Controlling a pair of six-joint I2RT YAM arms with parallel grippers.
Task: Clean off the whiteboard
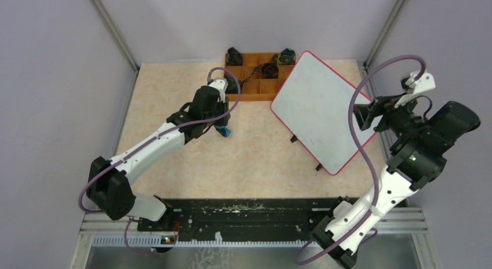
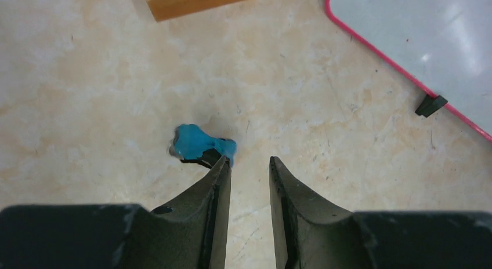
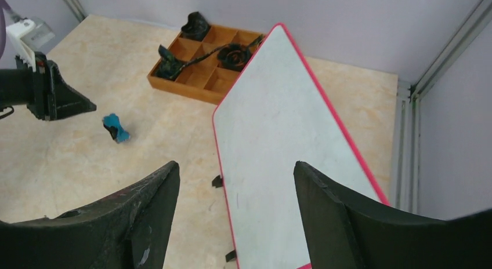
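The whiteboard (image 1: 316, 109) is white with a thin red rim and small black feet. It lies skewed on the right of the table and looks blank, bar one faint short stroke near its left edge in the right wrist view (image 3: 278, 124). Its corner shows in the left wrist view (image 2: 423, 37). A small blue eraser (image 1: 224, 131) lies on the table left of the board. My left gripper (image 2: 249, 162) is slightly open and empty, its fingertips well above the table. My right gripper (image 3: 235, 164) is wide open and empty above the board's right edge.
An orange compartment tray (image 1: 258, 97) with several dark objects and a cable stands at the back, touching the board's far corner. It also shows in the right wrist view (image 3: 191, 86). Frame posts stand at both back corners, and a black rail runs along the near edge.
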